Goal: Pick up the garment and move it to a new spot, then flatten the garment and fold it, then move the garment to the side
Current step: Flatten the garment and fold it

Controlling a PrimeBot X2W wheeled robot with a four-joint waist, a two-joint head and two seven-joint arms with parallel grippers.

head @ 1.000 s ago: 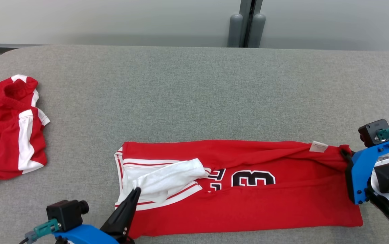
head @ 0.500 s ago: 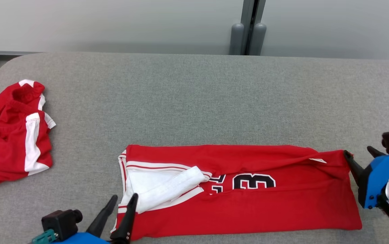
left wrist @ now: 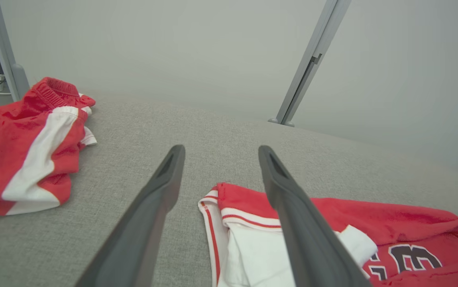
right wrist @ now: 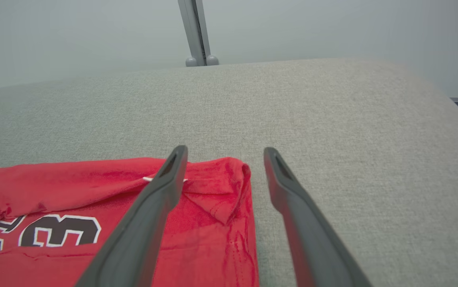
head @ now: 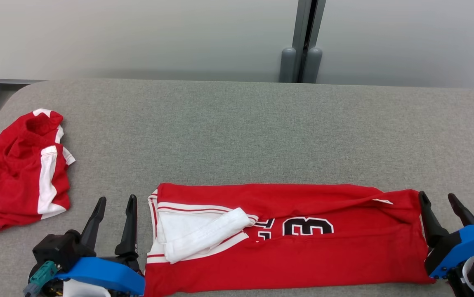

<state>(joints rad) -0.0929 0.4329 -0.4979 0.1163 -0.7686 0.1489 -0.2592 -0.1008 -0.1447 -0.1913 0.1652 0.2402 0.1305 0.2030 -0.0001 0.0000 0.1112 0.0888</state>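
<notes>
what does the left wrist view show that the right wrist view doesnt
Left wrist view, of the two: the open left gripper, the red and white shorts lying apart on the table, and the white-trimmed end of the jersey. Right wrist view, of the two: the open right gripper and the jersey's plain red end with a small white tag. Both: the jersey's number 3, the grey table and the grey post.

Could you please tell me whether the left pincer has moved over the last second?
Yes. The left pincer has pulled leftward off the jersey: earlier its tips overlapped the jersey's left end, and now they stand clear to its left, open.
</notes>
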